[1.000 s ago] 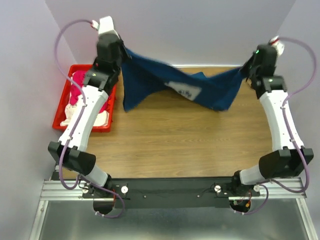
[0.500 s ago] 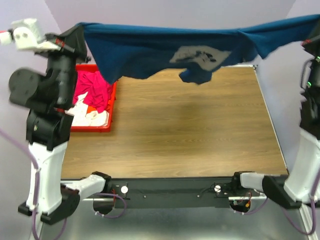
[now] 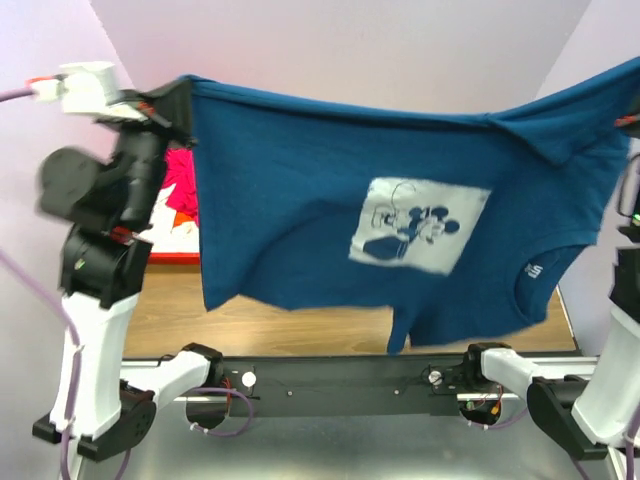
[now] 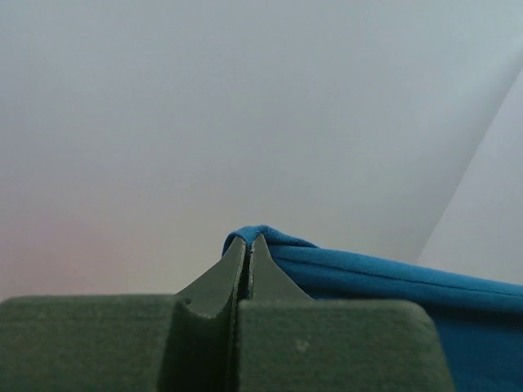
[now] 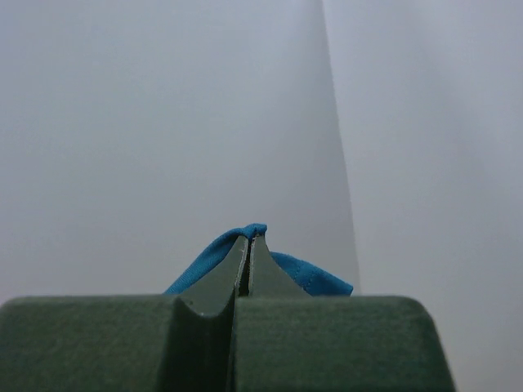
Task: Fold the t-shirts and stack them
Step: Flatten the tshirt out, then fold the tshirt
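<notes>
A dark blue t-shirt [image 3: 300, 200] with a white cartoon print [image 3: 415, 225] hangs spread wide between my two arms, high above the table, its neck hole at the lower right. My left gripper [image 3: 183, 88] is shut on its top left edge; in the left wrist view the blue cloth [image 4: 343, 269] bulges out over the closed tips [image 4: 248, 239]. My right gripper sits at the right frame edge of the top view and cannot be made out there. In the right wrist view its tips [image 5: 249, 237] are shut on a fold of the blue cloth [image 5: 306, 278]. Magenta-pink and white shirts [image 3: 180, 185] lie in the crate.
The red plastic crate [image 3: 175, 257] stands at the left behind my left arm, mostly hidden. The wooden table [image 3: 300, 325] shows only as a strip under the hanging shirt. Grey walls close the back and sides.
Both arms have swung the blue shirt up and toward the camera. It was bunched and sagging over the table; now it hangs flat and spread with the print facing the camera.
</notes>
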`<state>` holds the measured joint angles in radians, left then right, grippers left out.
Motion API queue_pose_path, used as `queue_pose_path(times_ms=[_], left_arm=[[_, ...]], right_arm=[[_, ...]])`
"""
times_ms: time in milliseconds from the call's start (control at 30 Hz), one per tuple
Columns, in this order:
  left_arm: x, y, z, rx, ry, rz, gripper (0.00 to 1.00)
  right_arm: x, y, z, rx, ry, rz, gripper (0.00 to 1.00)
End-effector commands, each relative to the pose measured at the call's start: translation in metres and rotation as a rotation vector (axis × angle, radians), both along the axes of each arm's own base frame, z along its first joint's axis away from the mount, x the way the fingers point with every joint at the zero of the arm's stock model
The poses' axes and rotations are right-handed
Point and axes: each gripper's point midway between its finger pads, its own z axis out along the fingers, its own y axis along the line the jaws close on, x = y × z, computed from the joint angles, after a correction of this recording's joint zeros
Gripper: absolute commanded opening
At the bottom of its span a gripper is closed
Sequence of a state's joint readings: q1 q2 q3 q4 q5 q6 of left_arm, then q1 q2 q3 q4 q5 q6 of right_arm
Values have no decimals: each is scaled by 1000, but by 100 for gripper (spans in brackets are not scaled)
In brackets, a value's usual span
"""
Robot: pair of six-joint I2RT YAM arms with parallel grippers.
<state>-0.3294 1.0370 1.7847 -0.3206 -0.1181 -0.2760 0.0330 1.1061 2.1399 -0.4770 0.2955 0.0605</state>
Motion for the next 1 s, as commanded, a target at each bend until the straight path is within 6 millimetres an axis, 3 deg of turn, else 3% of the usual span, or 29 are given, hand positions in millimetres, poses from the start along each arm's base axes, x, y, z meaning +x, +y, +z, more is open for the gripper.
queue_pose_path(times_ms=[0, 33, 67, 167, 200, 233, 267, 300, 367, 433, 467, 533, 567, 600, 633, 667, 833, 967], left_arm=[[59, -19, -73, 75, 199, 3, 0], [70, -23, -89, 81, 234, 0, 0], [85, -28, -116, 90, 286, 1, 0], [130, -34, -178, 114, 400, 40, 0], [144, -36, -214, 138, 471, 54, 0], [167, -40, -254, 167, 557, 64, 0], [180, -41, -276, 178, 596, 72, 0], [201, -45, -324, 207, 695, 70, 0], [222, -46, -367, 224, 779, 76, 0], [244, -47, -394, 239, 827, 88, 0], [257, -50, -434, 276, 897, 87, 0], [277, -58, -448, 289, 905, 56, 0], [285, -59, -481, 312, 956, 54, 0], [297, -61, -479, 312, 944, 55, 0], [303, -59, -502, 323, 986, 58, 0], [307, -57, -509, 327, 1004, 61, 0], [328, -44, -510, 296, 989, 72, 0], [337, -40, -511, 264, 983, 36, 0]], right_arm=[[81, 20, -63, -94, 217, 86, 1], [94, 23, -79, -94, 259, 100, 1], [124, 26, -118, -86, 359, 118, 1], [164, 27, -177, -66, 464, 124, 1], [188, 30, -228, -58, 569, 139, 1], [200, 31, -255, -53, 613, 145, 1], [210, 32, -278, -47, 644, 146, 1], [232, 33, -325, -28, 719, 149, 1], [251, 32, -367, -10, 781, 143, 1], [264, 31, -412, 15, 860, 128, 1], [279, 31, -449, 26, 926, 127, 1], [292, 32, -485, 44, 990, 133, 1], [302, 32, -511, 50, 1037, 135, 1], [307, 33, -523, 56, 1060, 136, 1], [312, 32, -532, 59, 1073, 133, 1], [319, 32, -543, 61, 1085, 132, 1], [337, 28, -558, 69, 1096, 139, 1], [339, 31, -558, 83, 1092, 165, 1]])
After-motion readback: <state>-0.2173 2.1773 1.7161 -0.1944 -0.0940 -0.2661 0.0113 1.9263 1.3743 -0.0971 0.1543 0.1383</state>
